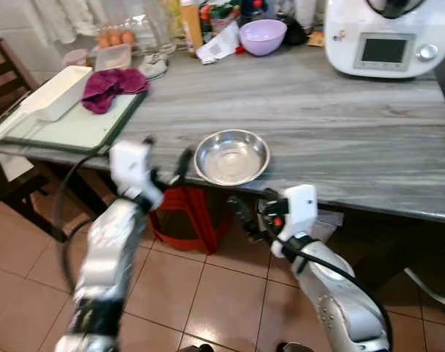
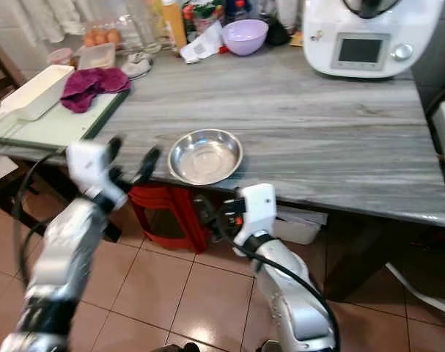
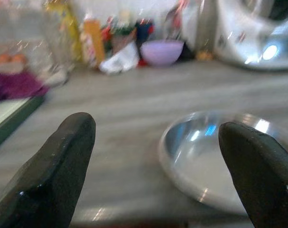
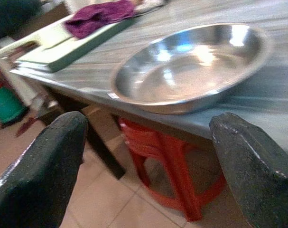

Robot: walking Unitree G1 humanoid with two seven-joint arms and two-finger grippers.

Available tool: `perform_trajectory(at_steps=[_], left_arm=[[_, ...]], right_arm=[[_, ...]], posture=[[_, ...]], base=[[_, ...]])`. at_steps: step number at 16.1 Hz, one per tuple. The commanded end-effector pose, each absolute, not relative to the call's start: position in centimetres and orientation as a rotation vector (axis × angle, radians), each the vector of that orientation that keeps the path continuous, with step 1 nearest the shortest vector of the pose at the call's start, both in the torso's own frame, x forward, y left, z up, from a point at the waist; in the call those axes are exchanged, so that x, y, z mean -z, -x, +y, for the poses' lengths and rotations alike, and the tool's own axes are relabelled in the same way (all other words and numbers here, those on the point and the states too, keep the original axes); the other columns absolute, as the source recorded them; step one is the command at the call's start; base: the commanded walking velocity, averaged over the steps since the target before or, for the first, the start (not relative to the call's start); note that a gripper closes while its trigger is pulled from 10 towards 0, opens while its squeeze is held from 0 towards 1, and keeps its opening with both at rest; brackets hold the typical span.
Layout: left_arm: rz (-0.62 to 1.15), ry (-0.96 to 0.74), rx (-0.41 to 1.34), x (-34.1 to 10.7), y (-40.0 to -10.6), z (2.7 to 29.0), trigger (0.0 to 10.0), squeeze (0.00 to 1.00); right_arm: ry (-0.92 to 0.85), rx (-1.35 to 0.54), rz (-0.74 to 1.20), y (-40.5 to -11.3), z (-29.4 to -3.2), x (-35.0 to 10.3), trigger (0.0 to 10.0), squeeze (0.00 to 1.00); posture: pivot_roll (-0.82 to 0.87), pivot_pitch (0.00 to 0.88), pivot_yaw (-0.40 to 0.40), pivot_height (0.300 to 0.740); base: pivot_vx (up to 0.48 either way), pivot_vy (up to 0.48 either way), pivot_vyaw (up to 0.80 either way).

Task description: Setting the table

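Observation:
A shallow steel bowl [image 1: 232, 156] sits empty at the near edge of the grey wooden table [image 1: 339, 125]. My left gripper [image 1: 166, 156] is open just to the bowl's left, level with the table edge, its right finger partly covering the bowl [image 3: 219, 161] in the left wrist view. My right gripper [image 1: 250, 210] is open just in front of the table edge, at about table height and slightly right of the bowl, pointing roughly level.
At the table's left end lies a green board [image 1: 75, 125] with a white tray [image 1: 53, 92] and a purple cloth [image 1: 112, 86]. A purple bowl [image 1: 262, 35], bottles and a white kitchen machine [image 1: 387, 37] stand at the back. A red stool [image 1: 189, 216] is under the table.

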State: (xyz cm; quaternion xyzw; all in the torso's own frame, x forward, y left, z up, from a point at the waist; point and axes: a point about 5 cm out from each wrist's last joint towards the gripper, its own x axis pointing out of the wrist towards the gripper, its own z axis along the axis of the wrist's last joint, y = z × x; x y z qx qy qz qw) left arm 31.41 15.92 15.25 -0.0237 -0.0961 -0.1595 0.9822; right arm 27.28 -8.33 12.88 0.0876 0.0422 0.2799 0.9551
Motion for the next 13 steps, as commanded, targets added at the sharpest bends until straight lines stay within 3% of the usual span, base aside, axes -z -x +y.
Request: perform_trajectory(at_steps=[1, 5, 13], left_arm=[[-0.172, 0.012, 0.277, -14.8, -30.6, 17.5, 10.0, 0.0], [-0.037, -0.033, 0.274, -11.0, -27.2, 19.1, 10.0, 0.0], [0.015, -0.001, 0.418, -9.8, -25.6, 16.5, 10.0, 0.0]], right_arm=[[-0.168, -0.62, 0.095, -27.3, -7.6, -12.7, 10.0, 0.0], [-0.122, -0.754, 0.119, -28.5, -6.7, -12.6, 10.0, 0.0], [-0.096, -0.847, 0.14, -32.0, -6.3, -12.7, 10.0, 0.0]], posture=[[-0.09, 0.128, 0.132, 0.74], [-0.07, 0.151, 0.107, 0.74], [-0.06, 0.164, 0.089, 0.74]], base=[[0.0, 0.0, 0.0], [0.0, 0.0, 0.0], [0.0, 0.0, 0.0]])
